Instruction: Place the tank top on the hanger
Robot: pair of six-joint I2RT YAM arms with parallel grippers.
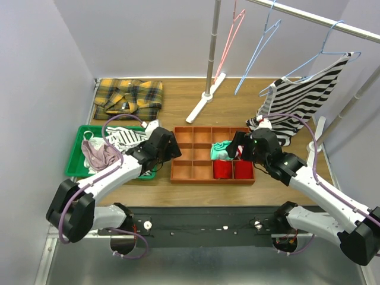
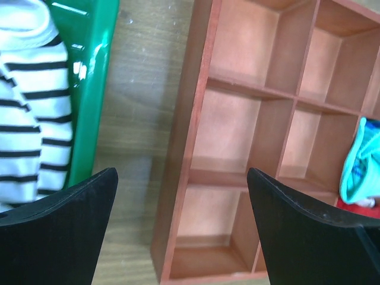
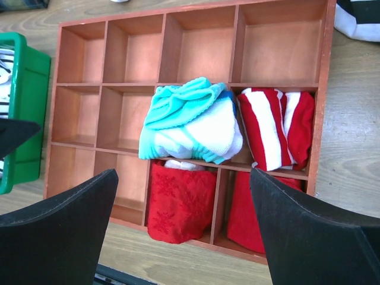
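Wooden counter (image 1: 178,101): left end effector (image 2: 181,178) and right end effector (image 3: 184,178) gape wide, empty. You should grab tank top (image 2: 29,119), nine o'clock.

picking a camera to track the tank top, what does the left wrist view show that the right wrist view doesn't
Only left wrist: the tank top in plain view, lying in the green tray. Only right wrist: the red-and-white striped cloth in its compartment, and a corner of a black-and-white garment. Both: the wooden organizer, the turquoise cloth inside it, and the tray's green wall. The left gripper and right gripper are open and empty.
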